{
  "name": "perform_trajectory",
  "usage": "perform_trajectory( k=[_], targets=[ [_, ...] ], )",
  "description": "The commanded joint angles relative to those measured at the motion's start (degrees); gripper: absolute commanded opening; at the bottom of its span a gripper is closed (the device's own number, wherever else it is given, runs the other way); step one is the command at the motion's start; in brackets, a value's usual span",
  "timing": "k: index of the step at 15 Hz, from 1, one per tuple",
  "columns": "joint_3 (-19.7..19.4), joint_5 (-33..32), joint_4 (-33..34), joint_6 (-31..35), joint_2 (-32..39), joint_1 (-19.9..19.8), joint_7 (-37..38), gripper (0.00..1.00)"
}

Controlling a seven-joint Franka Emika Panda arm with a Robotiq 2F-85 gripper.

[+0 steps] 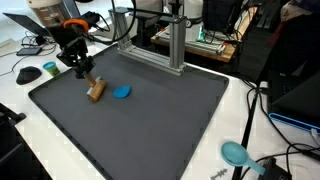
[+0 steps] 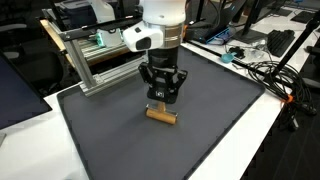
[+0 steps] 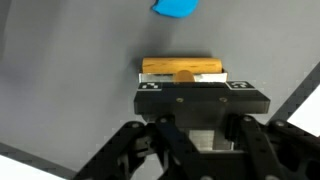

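Observation:
A small wooden roller (image 1: 97, 92) hangs well above the dark grey mat (image 1: 150, 125), and my gripper (image 1: 88, 82) holds it from above. The fingers (image 2: 153, 97) stand on either side of the roller's handle (image 2: 161, 116), shut on it. The wrist view shows the roller (image 3: 180, 67) just beyond the gripper (image 3: 198, 82), whose black body hides the fingertips. A flat blue disc (image 1: 122, 92) lies on the mat a short way from the roller, and it also shows at the top edge of the wrist view (image 3: 176, 8).
An aluminium frame (image 1: 160, 40) stands along the mat's far edge, also visible in an exterior view (image 2: 100, 55). A teal round object (image 1: 235, 153) and cables lie on the white table beside the mat. A dark mouse-like object (image 1: 50, 68) sits near the arm's base.

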Motion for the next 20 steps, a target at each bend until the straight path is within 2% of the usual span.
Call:
perform_trajectory(
  k=[1,3,8,12,18,20],
  targets=[
    [0.7,-1.4,-0.6,-5.3,-3.0,0.1,-2.4,0.22],
    [1.4,-1.0,-1.8,-8.3,-5.8,0.0,-4.7,0.22],
    [3.3,-0.3,-4.7,-9.2,-11.4,0.6,-10.0,0.22],
    [5.7,1.2,-6.7,-11.4,-13.6,-0.5,-22.5,0.22],
    [6.7,-1.9,-10.4,-9.1,-15.3,-0.3,-40.0,0.22],
    [7.4,-0.6,-10.5,-9.8,-15.4,-1.0,-45.3,0.22]
  ],
)
